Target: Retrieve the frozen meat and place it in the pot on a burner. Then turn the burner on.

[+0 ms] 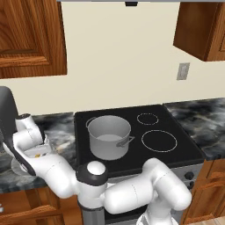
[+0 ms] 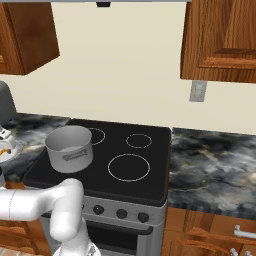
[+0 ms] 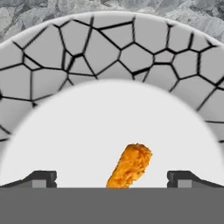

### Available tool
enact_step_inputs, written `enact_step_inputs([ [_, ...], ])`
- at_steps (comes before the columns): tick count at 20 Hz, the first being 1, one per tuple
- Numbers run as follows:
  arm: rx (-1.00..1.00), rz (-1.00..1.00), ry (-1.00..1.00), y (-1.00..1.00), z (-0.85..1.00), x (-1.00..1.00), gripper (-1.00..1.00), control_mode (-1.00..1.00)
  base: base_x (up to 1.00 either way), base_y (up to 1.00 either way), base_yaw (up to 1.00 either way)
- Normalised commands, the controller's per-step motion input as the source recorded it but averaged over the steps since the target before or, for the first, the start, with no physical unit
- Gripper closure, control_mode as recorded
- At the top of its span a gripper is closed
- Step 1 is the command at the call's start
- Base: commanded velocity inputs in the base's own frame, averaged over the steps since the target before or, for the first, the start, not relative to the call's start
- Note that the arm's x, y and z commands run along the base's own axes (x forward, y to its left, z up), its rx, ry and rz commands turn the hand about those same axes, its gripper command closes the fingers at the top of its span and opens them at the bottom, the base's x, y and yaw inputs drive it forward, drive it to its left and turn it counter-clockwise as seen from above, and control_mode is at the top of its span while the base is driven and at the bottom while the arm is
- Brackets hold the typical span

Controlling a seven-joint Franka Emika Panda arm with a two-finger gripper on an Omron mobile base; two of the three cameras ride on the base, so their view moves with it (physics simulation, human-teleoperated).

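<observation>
Hand view: gripper [image 3: 112, 180] jaws spread wide, nothing held, two dark tips at bottom left and bottom right of frame. Frozen meat [image 3: 130, 165] lies between them, low centre, slightly nearer the right tip. It's a small orange morsel, long axis tilted, running from lower left to upper right, so not square to the jaw line. It rests on the white centre of the plate [image 3: 105, 48], whose grey cracked-pattern rim arcs across the upper half of frame; marbled counter [image 3: 183, 11] shows beyond the rim at the top edge.

Judgement: the hand sits right over the piece, and the coming move is a descent and a close. Meat looks already bracketed by the tips, so little sideways correction is needed; a small roll might square the jaws to the tilted axis. Nothing else on the plate to block; the plate surface itself is the only thing to hit.

Left base view: arm reaches to the left edge of frame over the counter. Pot [image 1: 109, 136] stands on the front-left burner of the black stove [image 1: 176, 149], open, no lid, looks empty. In the right base view the pot is at centre left and the stove knobs [image 2: 121, 213] run along the front panel, lower centre. Pot is well apart from the plate, with no clutter between them
</observation>
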Motion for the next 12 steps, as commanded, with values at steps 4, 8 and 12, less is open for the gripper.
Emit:
enact_step_inputs([
  [4,0.00,0.00,0.00,0.00,-0.07,0.01,-1.00,-1.00,0.00,0.00,0.00],
  [8,0.00,0.00,0.00,0.00,-0.06,0.00,-1.00,-1.00,0.00,0.00,0.00],
  [12,0.00,0.00,0.00,0.00,-0.06,0.00,1.00,-1.00,0.00,0.00,0.00],
])
